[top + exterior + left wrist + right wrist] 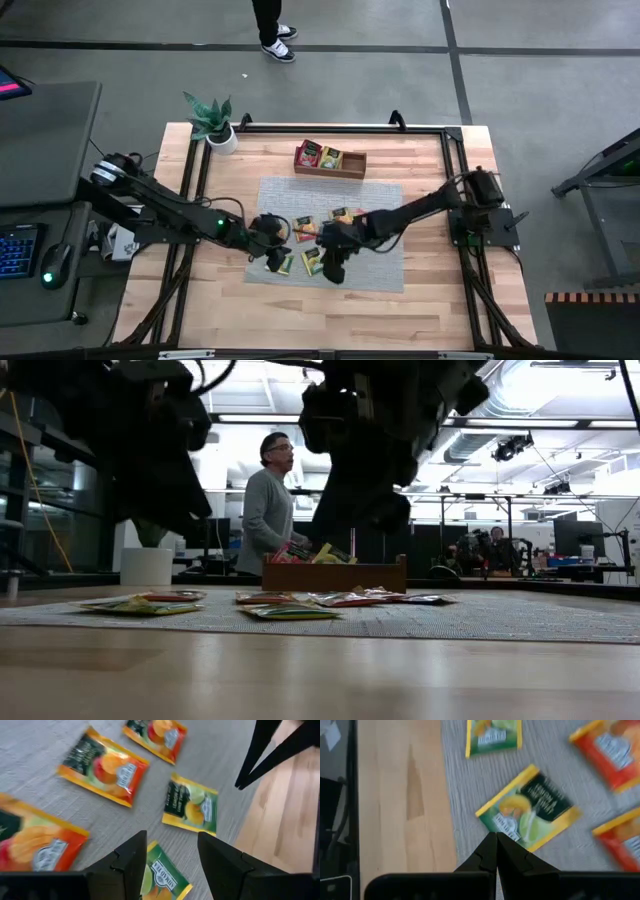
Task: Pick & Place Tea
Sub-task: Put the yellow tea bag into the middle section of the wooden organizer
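Note:
Several tea sachets lie flat on the grey mat [380, 270]. A few more stand in the wooden tray [330, 161] at the far side. My left gripper [172, 840] hovers open above the mat's near left part, its fingers on either side of a green sachet [160, 877] lying below them; a yellow-green sachet [191, 807] lies just beyond. My right gripper [495, 840] is shut and points down at that same yellow-green sachet [530, 810], near the middle of the mat's near edge. In the low view both grippers [160, 480] [370, 500] hang clear above the mat.
Orange-red sachets [105, 767] [612, 752] lie scattered on the mat around both grippers. A potted plant [215, 125] stands at the table's far left corner. Bare wood [330, 320] runs along the near edge. A person [268, 505] stands beyond the table.

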Action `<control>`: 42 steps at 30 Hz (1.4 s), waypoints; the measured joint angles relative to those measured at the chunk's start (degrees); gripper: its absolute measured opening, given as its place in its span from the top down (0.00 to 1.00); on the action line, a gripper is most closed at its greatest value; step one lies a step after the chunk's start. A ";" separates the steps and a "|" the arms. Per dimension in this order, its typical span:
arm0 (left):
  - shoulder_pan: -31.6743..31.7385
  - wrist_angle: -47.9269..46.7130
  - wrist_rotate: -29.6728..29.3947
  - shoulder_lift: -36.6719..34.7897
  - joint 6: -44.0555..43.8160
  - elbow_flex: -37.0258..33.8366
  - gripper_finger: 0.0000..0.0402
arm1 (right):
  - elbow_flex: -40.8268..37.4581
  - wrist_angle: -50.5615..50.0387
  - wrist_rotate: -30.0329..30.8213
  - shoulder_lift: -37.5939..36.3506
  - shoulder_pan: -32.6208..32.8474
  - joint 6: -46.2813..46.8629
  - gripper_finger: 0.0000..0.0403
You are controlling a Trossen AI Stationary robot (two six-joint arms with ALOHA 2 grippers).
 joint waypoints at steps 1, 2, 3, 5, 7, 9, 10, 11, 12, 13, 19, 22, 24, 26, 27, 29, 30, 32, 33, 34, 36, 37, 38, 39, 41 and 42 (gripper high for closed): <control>0.01 1.23 1.09 1.29 0.94 0.00 0.57 | 0.00 0.04 0.63 0.47 0.67 1.24 1.00; 0.00 2.77 1.79 2.63 1.74 0.00 0.57 | 0.00 0.04 1.50 0.91 1.31 2.18 1.00; 0.02 4.15 2.99 3.97 2.38 0.00 0.57 | 0.00 0.04 2.56 1.20 1.77 2.76 1.00; -0.02 7.26 4.11 6.41 3.14 -0.02 0.57 | 0.00 -0.03 4.37 1.37 2.53 4.48 1.00; -0.02 10.03 5.35 8.54 3.34 0.00 0.57 | 0.01 0.46 5.57 1.37 2.93 6.08 1.00; -0.01 11.58 5.70 9.88 3.61 -0.04 0.57 | 0.02 0.59 7.54 1.37 3.31 7.07 1.00; 0.01 12.77 6.16 10.49 3.88 -0.01 0.57 | 0.02 0.64 8.61 1.37 3.48 7.39 1.00; 0.02 13.76 6.42 11.13 4.07 0.04 0.57 | 0.02 0.77 9.54 1.37 3.65 7.66 1.00; 0.02 14.18 6.40 11.62 4.49 0.04 0.57 | 0.02 0.80 10.45 1.37 3.87 7.99 1.00; 0.02 14.44 6.40 12.02 4.82 0.04 0.57 | 0.02 0.78 11.00 1.37 4.11 8.03 1.00; 0.02 14.84 6.26 12.24 4.87 0.04 0.57 | 0.02 0.81 13.03 1.56 5.11 9.87 1.00; 0.02 14.81 5.46 12.24 4.85 0.04 0.57 | 0.02 0.82 14.97 2.17 6.04 10.45 1.00; 0.02 14.87 5.41 12.24 4.87 0.04 0.57 | 0.02 1.41 15.17 2.83 6.44 11.43 1.00; 0.02 14.85 5.45 12.24 4.85 0.04 0.57 | 0.02 1.62 15.44 3.76 6.77 12.14 1.00; 0.02 14.85 5.44 12.24 4.85 0.04 0.57 | 0.02 2.08 15.95 4.00 6.95 12.51 1.00; 0.02 14.80 5.40 12.24 4.85 0.04 0.57 | 0.02 2.01 17.37 4.48 7.15 12.66 1.00; 0.03 14.81 5.31 12.24 4.84 0.04 0.57 | 0.02 2.47 18.02 4.62 7.15 12.79 1.00; 0.02 14.71 5.33 12.24 4.82 0.04 0.57 | 0.02 2.25 18.92 4.74 7.15 13.37 1.00; 0.02 14.75 5.33 12.24 4.85 0.04 0.57 | 0.02 2.42 19.27 4.74 7.15 13.44 1.00; 0.04 14.78 5.35 12.24 4.84 0.04 0.57 | 0.02 2.83 19.51 4.83 7.07 13.50 1.00; 0.02 14.77 5.35 12.24 4.82 0.04 0.57 | 0.02 3.18 19.55 4.93 6.89 13.55 1.00; 0.04 14.77 5.35 12.24 4.82 0.04 0.57 | 0.02 3.23 19.41 5.06 6.89 13.53 1.00; 0.04 14.76 5.34 12.24 4.82 0.04 0.57 | 0.02 3.72 19.37 5.47 6.91 13.59 1.00; 0.04 14.76 5.31 12.24 4.82 0.04 0.57 | 0.02 4.04 19.34 5.63 7.01 13.93 1.00; 0.04 14.75 5.28 12.24 4.82 0.04 0.57 | 0.02 3.85 19.17 6.08 7.14 14.03 1.00; 0.03 14.77 5.15 12.24 4.82 0.04 0.57 | 0.02 4.36 19.03 6.43 7.17 14.23 1.00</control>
